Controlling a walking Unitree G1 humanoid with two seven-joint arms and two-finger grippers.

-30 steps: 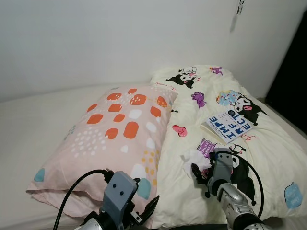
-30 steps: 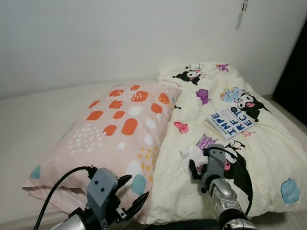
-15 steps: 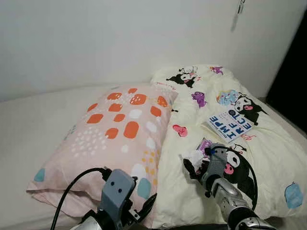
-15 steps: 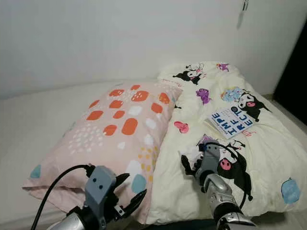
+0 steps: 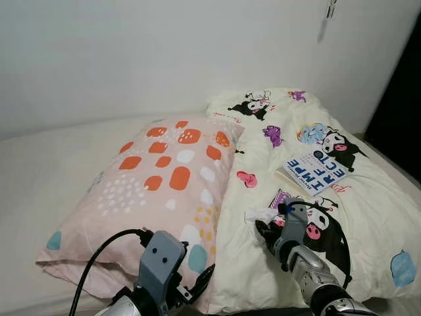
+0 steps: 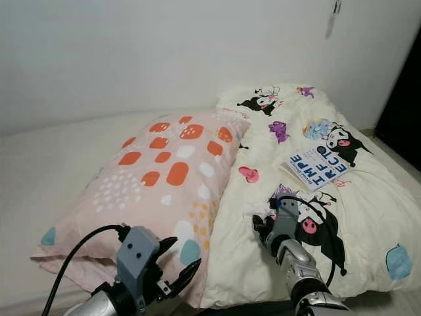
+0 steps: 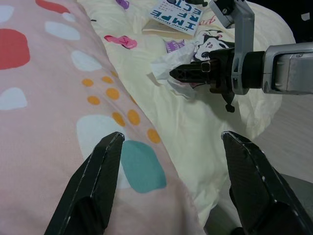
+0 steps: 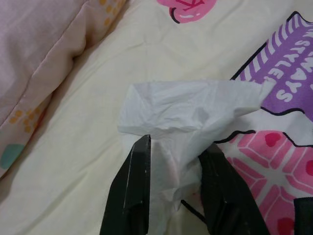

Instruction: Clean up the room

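A crumpled white tissue (image 8: 188, 110) is pinched between the two black fingers (image 8: 135, 188) of the right gripper (image 8: 172, 181), and it is held just above the cream cartoon-print duvet (image 5: 368, 217) — near the edge where the duvet meets the pink pillow (image 5: 158, 191) with orange, white and teal spots. The left gripper (image 7: 168, 147) is held low over the pillow's near corner with its fingers spread wide apart and nothing between them. Farther up the duvet a book (image 5: 312, 172) with a blue-and-white cover is laid flat — well apart from the tissue.
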